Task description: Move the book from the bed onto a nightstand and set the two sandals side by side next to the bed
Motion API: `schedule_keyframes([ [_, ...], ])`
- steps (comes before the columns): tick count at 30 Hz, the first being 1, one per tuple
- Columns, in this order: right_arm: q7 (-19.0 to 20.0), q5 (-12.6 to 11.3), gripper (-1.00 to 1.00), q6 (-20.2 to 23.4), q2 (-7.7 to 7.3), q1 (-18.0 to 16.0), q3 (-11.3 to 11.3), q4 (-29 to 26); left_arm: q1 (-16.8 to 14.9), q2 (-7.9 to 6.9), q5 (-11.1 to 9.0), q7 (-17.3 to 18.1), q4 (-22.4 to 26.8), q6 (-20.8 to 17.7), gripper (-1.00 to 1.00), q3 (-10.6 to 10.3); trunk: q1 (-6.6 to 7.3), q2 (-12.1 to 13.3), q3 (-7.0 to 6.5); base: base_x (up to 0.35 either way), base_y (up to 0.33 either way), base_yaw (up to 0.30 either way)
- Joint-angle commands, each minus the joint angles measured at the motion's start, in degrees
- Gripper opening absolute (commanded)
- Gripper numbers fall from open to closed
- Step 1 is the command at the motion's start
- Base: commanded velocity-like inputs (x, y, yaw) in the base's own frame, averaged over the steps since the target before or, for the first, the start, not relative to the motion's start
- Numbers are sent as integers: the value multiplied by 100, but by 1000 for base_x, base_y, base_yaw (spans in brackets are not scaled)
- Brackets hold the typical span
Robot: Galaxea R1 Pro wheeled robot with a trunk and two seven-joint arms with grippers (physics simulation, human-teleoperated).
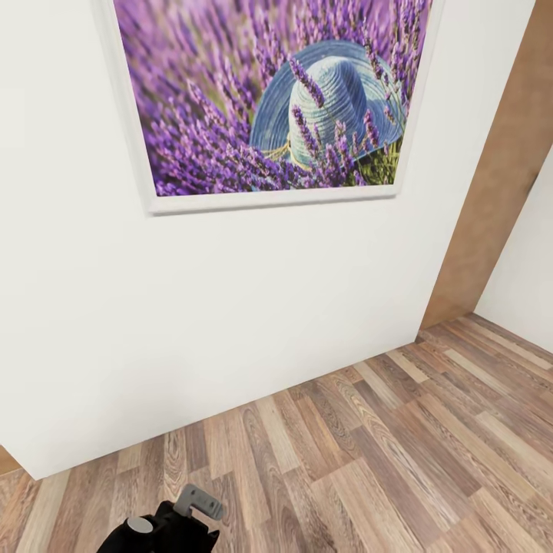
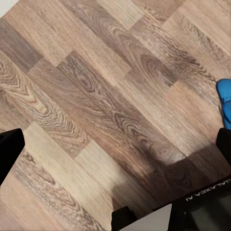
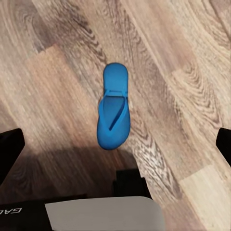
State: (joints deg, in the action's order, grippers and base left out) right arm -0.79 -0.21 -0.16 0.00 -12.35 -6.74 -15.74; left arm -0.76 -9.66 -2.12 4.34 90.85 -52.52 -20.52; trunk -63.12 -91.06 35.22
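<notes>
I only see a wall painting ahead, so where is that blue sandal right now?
The blue sandal lies flat on the wood-plank floor in the right wrist view, between the open end effector's fingers; a blue edge shows in the left wrist view.

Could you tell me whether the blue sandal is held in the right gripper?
No, the sandal lies flat on the wood floor, apart from the right gripper's fingers.

White wall (image 1: 230,322) straight ahead, hung with a white-framed picture (image 1: 269,100) of purple lavender around a blue straw hat (image 1: 338,92). Brown panel (image 1: 499,192) at the wall's right edge. Wood-plank floor (image 1: 384,445) below, grain streaked brown and grey.
</notes>
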Motion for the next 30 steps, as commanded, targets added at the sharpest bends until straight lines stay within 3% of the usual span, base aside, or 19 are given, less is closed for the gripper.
schedule_keyframes([
  [1, -6, -3, 100, -2, 2, -3, -15, -1, -5, -4, -19, -3, 5, -24, 100, -5, -22, -44, 24, 0, 0, 0],
  [8, -12, -2, 100, 110, -7, -187, -19, -15, -9, -2, -12, -13, -2, 48, 100, -5, -176, -325, 150, 0, 0, 0],
  [17, -14, 1, 100, 708, 40, -510, -18, -13, -11, -1, 13, -7, -85, 83, 100, -6, -374, -686, 311, 0, 0, 0],
  [30, -15, -4, 100, 862, 106, -590, -40, 11, -12, 0, 19, -3, -151, 95, 100, -35, -659, -1207, 545, 0, 0, 0],
])
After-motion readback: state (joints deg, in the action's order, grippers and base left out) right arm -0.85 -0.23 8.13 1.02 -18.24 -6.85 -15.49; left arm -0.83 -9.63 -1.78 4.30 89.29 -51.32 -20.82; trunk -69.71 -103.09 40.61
